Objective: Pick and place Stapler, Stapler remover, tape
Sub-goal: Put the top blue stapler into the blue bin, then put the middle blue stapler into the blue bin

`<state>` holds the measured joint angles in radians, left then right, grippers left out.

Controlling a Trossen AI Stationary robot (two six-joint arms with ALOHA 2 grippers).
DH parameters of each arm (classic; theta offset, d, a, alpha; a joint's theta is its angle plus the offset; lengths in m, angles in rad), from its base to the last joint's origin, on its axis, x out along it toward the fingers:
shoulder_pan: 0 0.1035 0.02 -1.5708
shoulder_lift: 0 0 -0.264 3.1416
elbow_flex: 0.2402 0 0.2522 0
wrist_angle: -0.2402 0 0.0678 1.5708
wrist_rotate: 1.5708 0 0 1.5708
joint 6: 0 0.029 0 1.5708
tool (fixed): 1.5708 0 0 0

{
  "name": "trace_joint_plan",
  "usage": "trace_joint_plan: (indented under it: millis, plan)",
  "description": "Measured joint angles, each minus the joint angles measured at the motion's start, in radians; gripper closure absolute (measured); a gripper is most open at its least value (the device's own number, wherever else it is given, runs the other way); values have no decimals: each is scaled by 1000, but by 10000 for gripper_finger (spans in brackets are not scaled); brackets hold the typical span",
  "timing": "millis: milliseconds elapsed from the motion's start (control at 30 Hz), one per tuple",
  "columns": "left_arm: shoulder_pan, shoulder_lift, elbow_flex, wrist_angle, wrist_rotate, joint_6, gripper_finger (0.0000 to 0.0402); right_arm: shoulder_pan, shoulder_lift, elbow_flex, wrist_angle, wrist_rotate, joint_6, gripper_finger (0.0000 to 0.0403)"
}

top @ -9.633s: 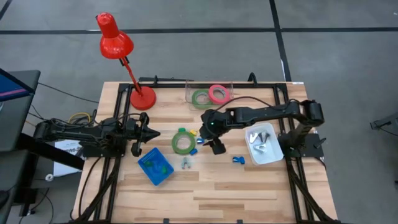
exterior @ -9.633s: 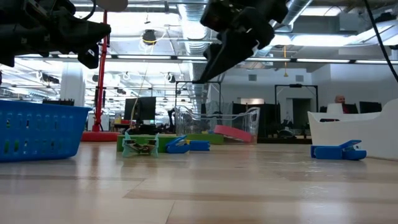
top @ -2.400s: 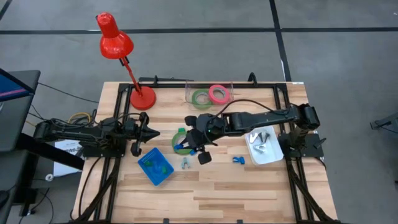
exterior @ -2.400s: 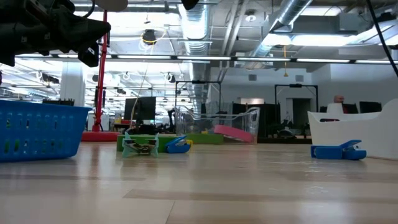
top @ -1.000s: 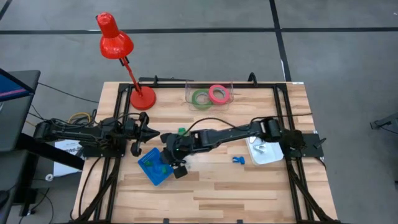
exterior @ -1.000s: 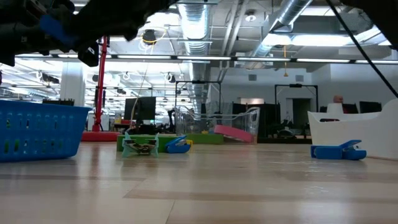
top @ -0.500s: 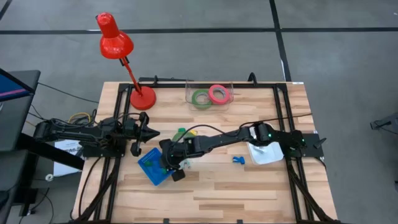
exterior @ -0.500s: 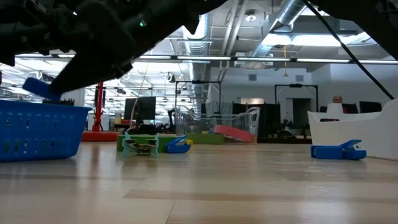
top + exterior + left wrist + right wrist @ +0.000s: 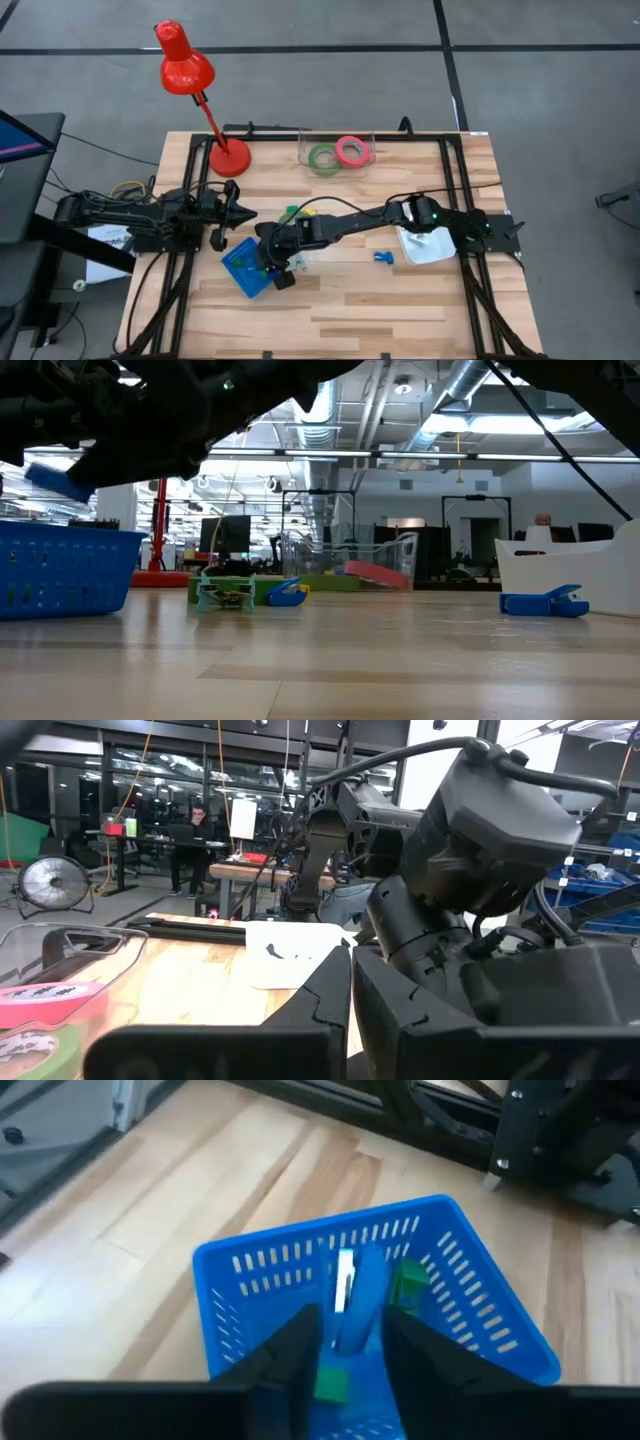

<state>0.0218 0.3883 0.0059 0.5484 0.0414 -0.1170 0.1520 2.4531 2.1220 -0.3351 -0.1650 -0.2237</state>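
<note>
While the right arm stretches all the way across the worktop [image 9: 330, 300], its right claw [image 9: 345, 1342] hangs right over the blue basket [image 9: 248, 268]; a small blue clip-like piece [image 9: 362, 1300] sits between its fingers, which look a bit spread around it; honestly can't tell if it's still pinched or already let go; a couple of green bits [image 9: 408, 1280] lie in the basket under it. The left claw [image 9: 240, 213] waits at the left side of the worktop with its fingers pressed together. Two tape rings, one green [image 9: 322, 158] and one pink-red [image 9: 350, 151], sit in the clear tray [image 9: 336, 133] at the far edge; the third, green tape ring [image 9: 291, 214] is mostly hidden under the right arm near the middle. Another blue piece [image 9: 382, 257] lies on the wood near the white bin [image 9: 422, 247]; a pale green one [image 9: 226, 596] and a blue one [image 9: 287, 593] show in the low view. Red lamp [image 9: 185, 62] stands at the back left corner.
</note>
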Motion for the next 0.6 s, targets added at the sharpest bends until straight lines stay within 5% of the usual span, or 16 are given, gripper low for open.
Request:
trace_joint_plan:
  millis: [300, 600]
  plan:
    - [0, 0, 0, 0, 0, 0, 394, -7, 0, 0, -68, -17, 32, 170]
    - [0, 0, 0, 0, 0, 0, 394, -2, -45, -1, -235, -19, 31, 148]
